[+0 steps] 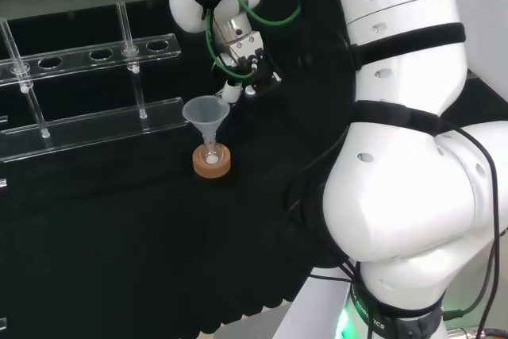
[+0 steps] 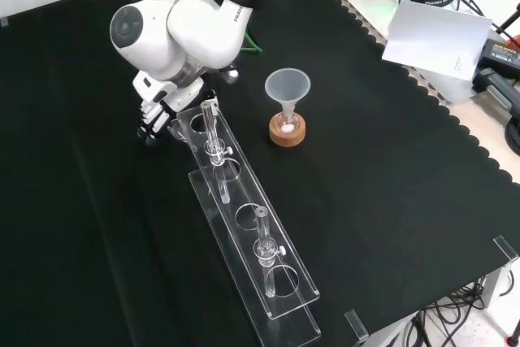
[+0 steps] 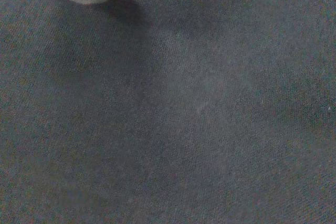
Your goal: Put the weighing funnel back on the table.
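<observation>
Your robot hand (image 2: 157, 107) hangs low over the black cloth of the table (image 2: 390, 201). In the front view it sits beside the far end of the clear plastic rack (image 2: 244, 225), left of the funnel (image 2: 288, 88) on its cork ring (image 2: 288, 132). The robot hand is open, but you cannot tell whether the weighing funnel is in it or already on the cloth. Treat the set-down as unconfirmed, and check before you lift away.

The white arm (image 2: 191, 26) is stretching out across the cloth (image 2: 366, 201), wrist bending downward, and the hand (image 2: 154, 115) is hanging low toward the cloth's far left edge in the front view.
</observation>
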Motion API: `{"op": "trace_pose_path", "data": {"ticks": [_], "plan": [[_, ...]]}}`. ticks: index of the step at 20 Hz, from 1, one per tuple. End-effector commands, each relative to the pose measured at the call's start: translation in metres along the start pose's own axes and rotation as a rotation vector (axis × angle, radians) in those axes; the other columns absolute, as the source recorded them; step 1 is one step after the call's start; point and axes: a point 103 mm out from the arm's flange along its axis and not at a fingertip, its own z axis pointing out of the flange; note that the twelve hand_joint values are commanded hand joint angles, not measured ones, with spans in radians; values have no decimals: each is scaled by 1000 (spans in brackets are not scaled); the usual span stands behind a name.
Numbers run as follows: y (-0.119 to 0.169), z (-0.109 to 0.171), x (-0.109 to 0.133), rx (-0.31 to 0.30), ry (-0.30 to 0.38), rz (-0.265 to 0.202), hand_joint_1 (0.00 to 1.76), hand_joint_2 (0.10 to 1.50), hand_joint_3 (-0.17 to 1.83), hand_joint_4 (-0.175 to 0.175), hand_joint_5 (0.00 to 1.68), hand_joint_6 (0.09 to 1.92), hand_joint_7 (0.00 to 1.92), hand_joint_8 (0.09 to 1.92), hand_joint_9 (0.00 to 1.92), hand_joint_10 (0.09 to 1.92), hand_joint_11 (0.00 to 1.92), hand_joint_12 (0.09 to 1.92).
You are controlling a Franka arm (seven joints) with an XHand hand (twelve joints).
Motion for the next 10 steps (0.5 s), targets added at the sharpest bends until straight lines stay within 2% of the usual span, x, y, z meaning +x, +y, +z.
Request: {"op": "trace_pose_path", "data": {"ticks": [1, 10], "plan": [[-25, -9, 1, -85, 21, 13, 819, 654, 580, -34, 203, 87, 0, 448, 195, 708, 235, 1331], [-70, -41, -7, -165, 47, 38, 804, 658, 555, -36, 261, 87, 21, 567, 248, 708, 237, 1333]]}}
